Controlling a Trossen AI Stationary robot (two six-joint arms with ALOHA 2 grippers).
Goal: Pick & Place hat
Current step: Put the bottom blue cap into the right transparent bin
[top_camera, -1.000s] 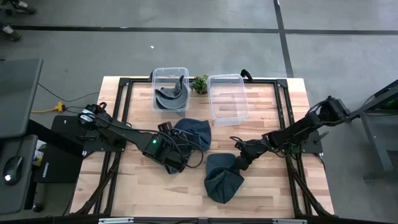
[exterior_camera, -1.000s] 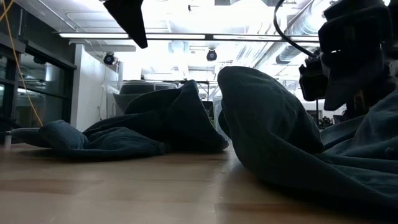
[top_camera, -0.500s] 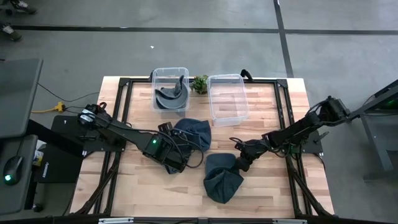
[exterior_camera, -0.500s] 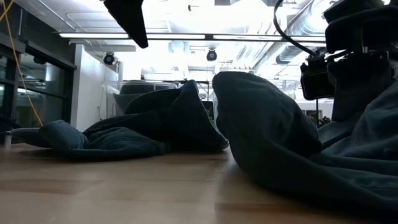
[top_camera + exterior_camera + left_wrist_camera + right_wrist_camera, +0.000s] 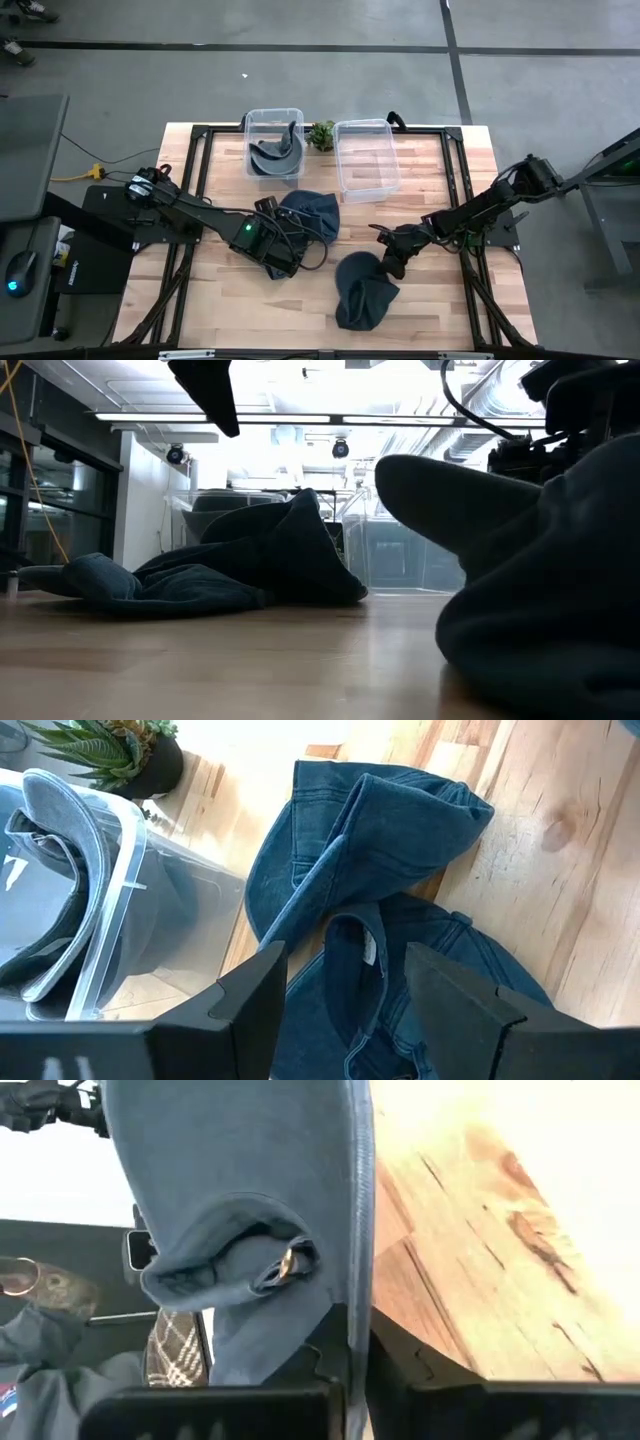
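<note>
Right tool (image 5: 392, 262) is clamped tight on the edge of a dark blue denim hat (image 5: 364, 288), and in its own wrist view you can see the fabric (image 5: 250, 1230) pinched between the two dark fingers, draped and hanging over the wood. So the grip is made, I'd say, and the lift is only just starting: most of that hat sits low on the pale wooden surface (image 5: 430, 310), toward the front and a little right of centre.

Over on the other side, the left tool (image 5: 268, 252) hovers with its fingers parted above a second blue denim hat (image 5: 308, 218), holding nothing; the wrist camera looks straight down past those fingers onto crumpled cloth (image 5: 380, 850).

Further back, a clear plastic bin (image 5: 273, 122) on the left already has a grey cap (image 5: 275, 158) in it. Next to it stands a small green potted plant (image 5: 321, 134), then a second clear plastic bin (image 5: 366, 160) with nothing in it.

My read: one hat binned, one gripped and waiting to travel, one not picked up. The carry and the drop are both left to do.
</note>
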